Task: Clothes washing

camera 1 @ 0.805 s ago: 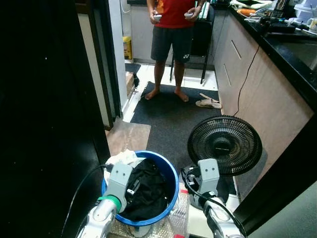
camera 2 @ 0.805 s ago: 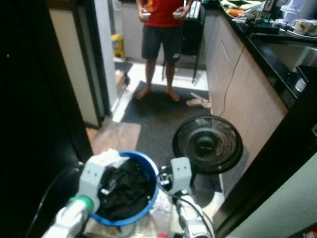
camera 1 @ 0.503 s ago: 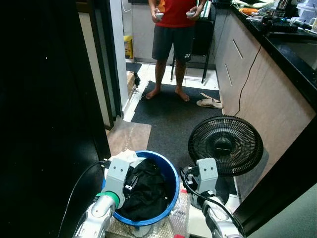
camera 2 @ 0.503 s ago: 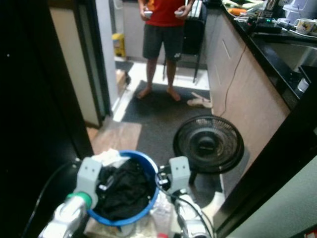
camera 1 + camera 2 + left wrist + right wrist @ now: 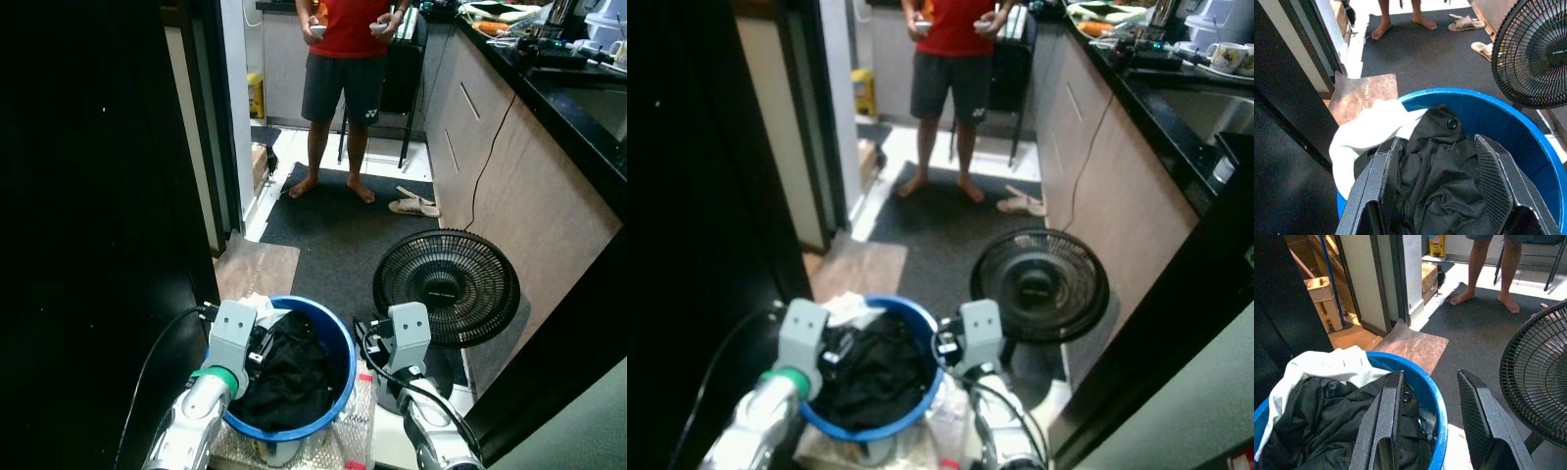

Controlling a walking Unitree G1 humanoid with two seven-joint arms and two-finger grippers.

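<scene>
Both grippers are hovering with open jaws: left gripper (image 5: 1440, 186) directly over dark clothes (image 5: 1449, 171) in blue basket (image 5: 338, 367), right gripper (image 5: 1432, 426) straddling its right rim.

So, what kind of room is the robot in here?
Most likely a home kitchen or the utility passage beside it. A long dark countertop with cabinets below runs along the right, a floor fan stands on a dark mat, and a blue laundry bucket full of clothes sits before the robot.

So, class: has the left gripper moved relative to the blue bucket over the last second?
Only slightly. The left gripper sits over the near-left rim of the blue bucket with the black clothes, as before; the slight shift is the gripper's own movement.
</scene>
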